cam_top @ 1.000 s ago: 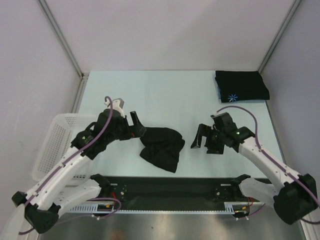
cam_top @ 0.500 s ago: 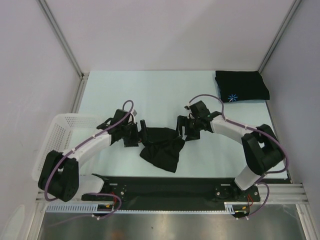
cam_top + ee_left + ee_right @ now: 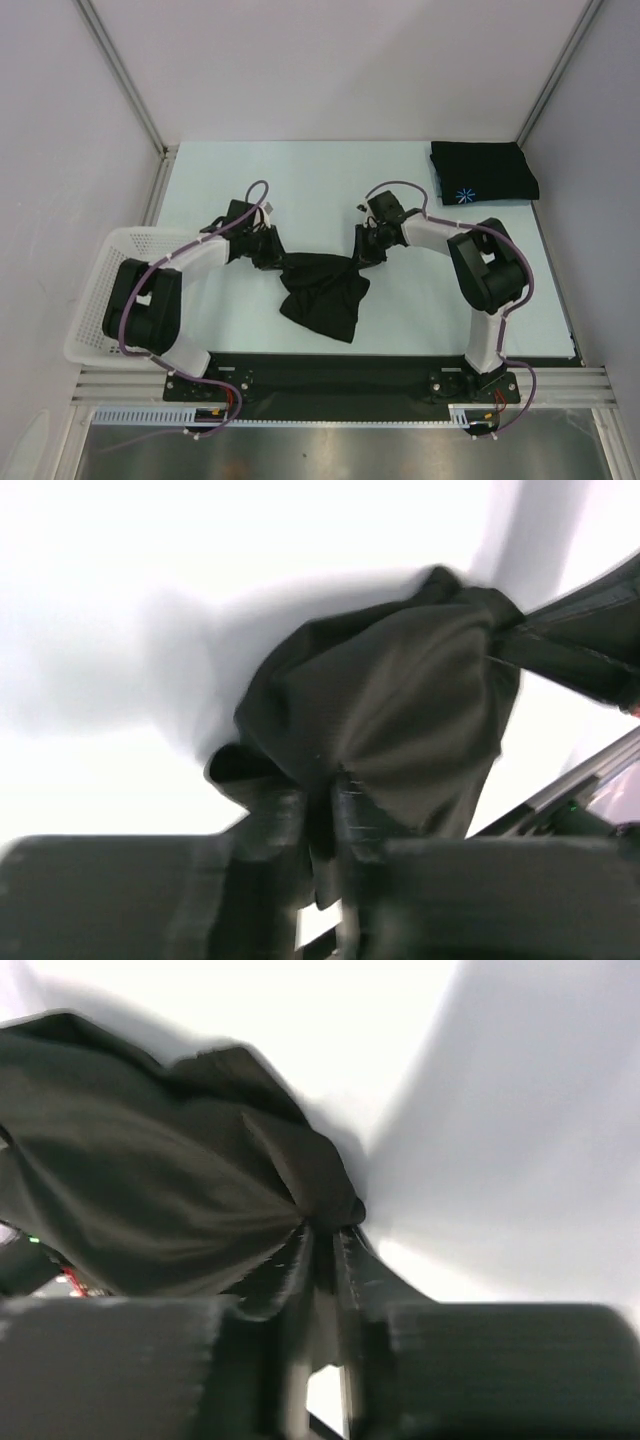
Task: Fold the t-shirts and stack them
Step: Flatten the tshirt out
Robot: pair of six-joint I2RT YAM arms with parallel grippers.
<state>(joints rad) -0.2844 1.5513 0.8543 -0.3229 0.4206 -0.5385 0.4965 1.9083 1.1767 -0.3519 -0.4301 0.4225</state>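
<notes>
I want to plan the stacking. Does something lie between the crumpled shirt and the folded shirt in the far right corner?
No object lies on the table between the crumpled shirt and the folded shirt. Only the right arm crosses there, with the right gripper shut on the crumpled shirt.

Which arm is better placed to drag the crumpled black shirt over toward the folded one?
Probably the right. The right claw is shut on the crumpled shirt on the edge facing the folded shirt in the far right corner. The left claw grips the opposite edge, nearer the basket.
</notes>
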